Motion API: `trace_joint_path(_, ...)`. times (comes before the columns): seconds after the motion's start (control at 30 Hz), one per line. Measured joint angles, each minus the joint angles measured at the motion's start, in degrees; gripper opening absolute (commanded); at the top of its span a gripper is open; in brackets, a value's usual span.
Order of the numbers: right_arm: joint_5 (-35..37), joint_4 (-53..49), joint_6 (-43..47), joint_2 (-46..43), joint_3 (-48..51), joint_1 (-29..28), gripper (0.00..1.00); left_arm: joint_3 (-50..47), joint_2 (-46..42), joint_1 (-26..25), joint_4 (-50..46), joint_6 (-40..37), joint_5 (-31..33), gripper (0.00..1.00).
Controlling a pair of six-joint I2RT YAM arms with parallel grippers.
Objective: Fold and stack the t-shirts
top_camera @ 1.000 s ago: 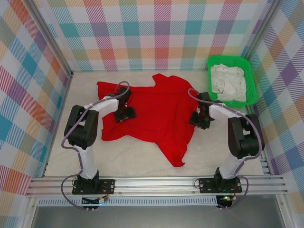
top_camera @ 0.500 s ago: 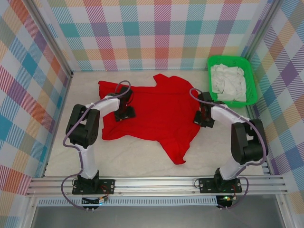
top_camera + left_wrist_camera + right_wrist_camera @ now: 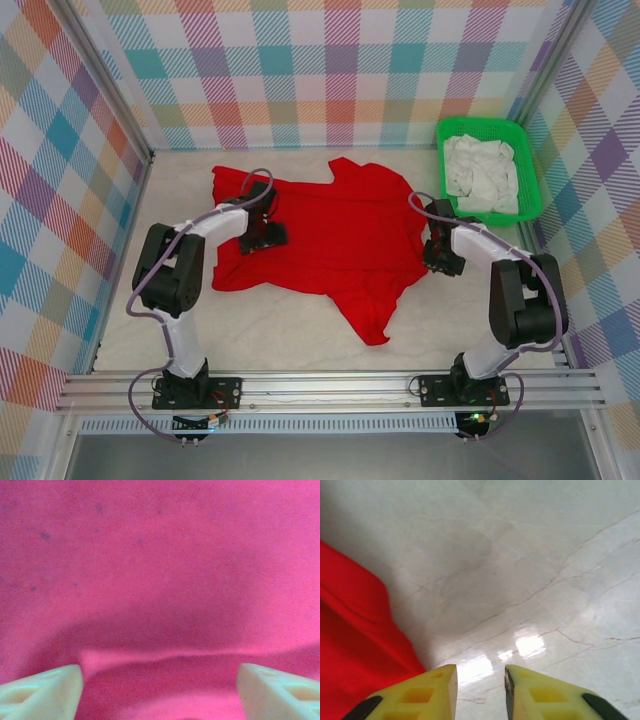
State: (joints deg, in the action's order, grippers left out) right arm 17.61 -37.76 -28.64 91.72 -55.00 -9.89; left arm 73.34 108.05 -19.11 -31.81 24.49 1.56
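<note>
The red t-shirt (image 3: 330, 235) is lying spread out and a bit rumpled in the middle of the table (image 3: 280, 320), one sleeve pointing toward the near edge. The left gripper (image 3: 263, 236) sits low on the shirt's left part, jaws spread wide with nothing in them. The right gripper (image 3: 481, 672) is just off the shirt's right edge, over bare table, jaws slightly apart and empty. Far right there's a green basket (image 3: 480, 124) with white cloth (image 3: 480, 175) in it.

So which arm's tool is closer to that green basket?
Right. The right tool sits at the red t-shirt's right edge, just short of the green basket's near corner; the left tool hovers over the shirt's left side, well away.
</note>
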Motion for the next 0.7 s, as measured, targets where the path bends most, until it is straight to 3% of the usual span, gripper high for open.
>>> trace_joint_path(0.03, 0.0, -0.3, 0.5, -0.5, 0.0, 0.1, 0.4, -0.5, -1.9, 0.0, -0.3, -0.2, -0.2, 0.99)
trace_joint_path(0.23, -6.3, -1.5, 3.8, -9.0, 0.0, 0.1, 0.59, -1.6, -18.5, 0.0, -0.7, -1.4, -0.8, 1.0)
trace_joint_path(0.43, -21.7, -3.6, 8.9, -16.7, -1.7, -0.9, 0.62, -6.6, -30.4, 1.7, 0.0, -0.4, -3.7, 1.0)
trace_joint_path(0.5, -24.9, -4.2, 10.4, -18.0, -2.9, -3.7, 0.63, -8.2, -31.9, 3.0, -1.7, 0.8, -3.7, 0.99)
trace_joint_path(0.7, -29.8, -4.4, 14.6, -16.0, -8.5, -19.8, 0.63, -17.7, -39.4, 11.7, -7.0, 5.1, -3.7, 0.95)
